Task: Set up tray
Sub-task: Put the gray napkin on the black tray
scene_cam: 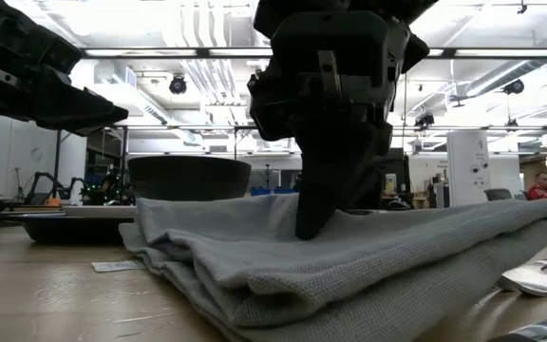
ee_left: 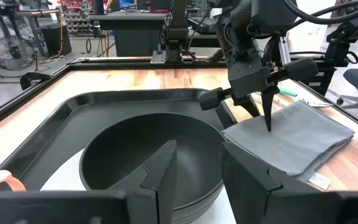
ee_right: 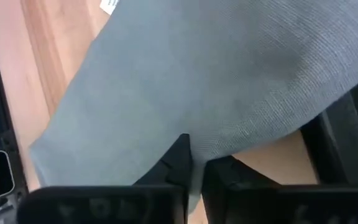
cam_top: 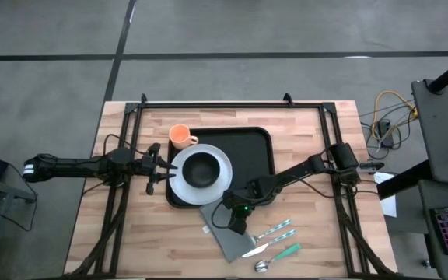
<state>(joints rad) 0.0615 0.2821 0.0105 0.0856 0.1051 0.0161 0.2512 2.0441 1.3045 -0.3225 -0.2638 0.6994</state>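
Note:
The black tray [cam_top: 249,143] lies at mid-table, with a white plate [cam_top: 179,183] over its near left corner. A black bowl [cam_top: 201,169] stands on the plate, and an orange cup [cam_top: 180,137] sits by the tray's far left corner. The folded grey napkin [cam_top: 228,238] lies on the wood just near of the tray. My right gripper [cam_top: 236,220] is on the napkin's far part, shut on cloth. My left gripper [cam_top: 159,167] hovers open at the plate's left rim, and the bowl [ee_left: 148,155] shows just ahead of its fingers. My right gripper comes from above, fingers pointing down [scene_cam: 311,223], and pinches a small ridge of the napkin's top cloth [ee_right: 194,163] between its fingertips, near the end toward the tray [ee_left: 263,134]. The napkin still lies in folded layers on the table [scene_cam: 254,285]; how many layers are pinched does not show.
Cutlery with teal handles [cam_top: 275,231], a knife [cam_top: 255,250] and a spoon [cam_top: 261,265] lie right of the napkin near the table's near edge. A black frame [cam_top: 232,103] borders the table. A person sits far off in the room [scene_cam: 544,185].

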